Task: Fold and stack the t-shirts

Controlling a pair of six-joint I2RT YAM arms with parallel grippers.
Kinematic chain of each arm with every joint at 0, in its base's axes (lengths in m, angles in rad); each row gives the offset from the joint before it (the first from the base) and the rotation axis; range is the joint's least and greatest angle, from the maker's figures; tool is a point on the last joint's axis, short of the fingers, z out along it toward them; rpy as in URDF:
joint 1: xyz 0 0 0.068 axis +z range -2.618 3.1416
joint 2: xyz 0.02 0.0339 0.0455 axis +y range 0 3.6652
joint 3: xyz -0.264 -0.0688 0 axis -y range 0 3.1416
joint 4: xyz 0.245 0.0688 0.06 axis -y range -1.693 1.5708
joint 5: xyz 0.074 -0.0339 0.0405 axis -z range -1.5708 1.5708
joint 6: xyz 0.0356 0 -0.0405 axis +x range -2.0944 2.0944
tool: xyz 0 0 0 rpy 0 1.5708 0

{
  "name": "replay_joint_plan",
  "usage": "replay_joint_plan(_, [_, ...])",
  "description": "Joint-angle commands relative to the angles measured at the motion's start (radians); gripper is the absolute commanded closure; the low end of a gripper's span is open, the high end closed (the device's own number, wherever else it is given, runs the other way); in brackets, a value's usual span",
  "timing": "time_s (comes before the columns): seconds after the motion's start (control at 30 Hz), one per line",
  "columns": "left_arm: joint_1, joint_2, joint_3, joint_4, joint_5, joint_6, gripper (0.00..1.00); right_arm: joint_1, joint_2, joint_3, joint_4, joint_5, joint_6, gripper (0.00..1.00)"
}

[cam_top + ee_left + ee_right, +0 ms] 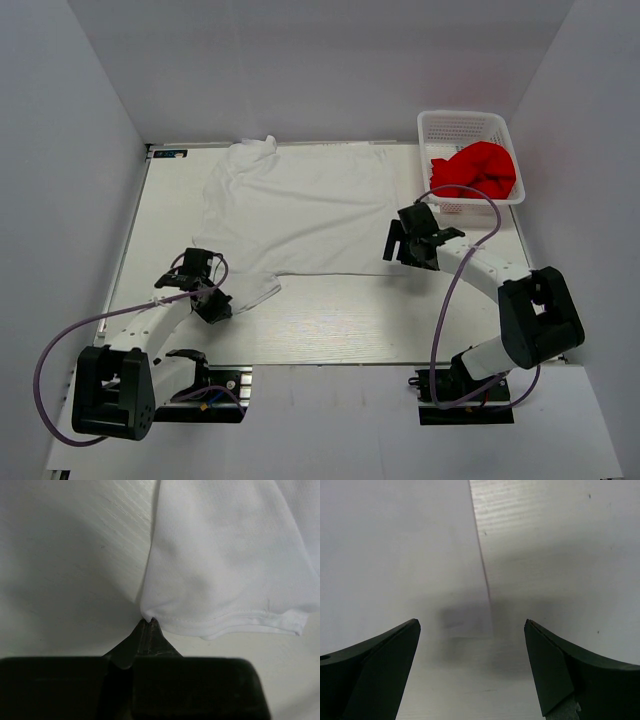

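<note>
The white t-shirt (300, 205) lies spread flat across the far half of the table. Its near-left sleeve reaches toward my left gripper (220, 306). In the left wrist view my left gripper (149, 622) is shut on the hemmed corner of that sleeve of the white t-shirt (225, 555). The red t-shirt (478, 170) lies bunched in the white basket (440, 125) at the far right. My right gripper (408, 250) hangs open over the white shirt's near-right corner. In its own view the right gripper (472, 625) holds nothing, with the white t-shirt's (395, 545) edge running between the fingers.
The table (340, 320) is a pale striped board, bare along its near strip. White walls close in on the left, back and right. A purple cable (450, 290) loops above my right arm near the basket.
</note>
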Motion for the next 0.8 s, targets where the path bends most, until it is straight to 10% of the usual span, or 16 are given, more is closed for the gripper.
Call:
replay_joint_plan(0.0, [-0.003,0.003,-0.021,0.022,-0.009,0.023,1.00,-0.002,-0.032,-0.031,-0.040,-0.002,-0.012,0.10])
replay_joint_plan(0.37, [-0.003,-0.088,-0.009,0.013,0.000,0.023,1.00,-0.007,0.070,-0.051,0.058,-0.077,0.048,0.21])
replay_joint_plan(0.77, [-0.003,-0.153,0.031,0.013,0.013,0.059,1.00,-0.019,0.114,-0.054,0.029,-0.048,0.057,0.90])
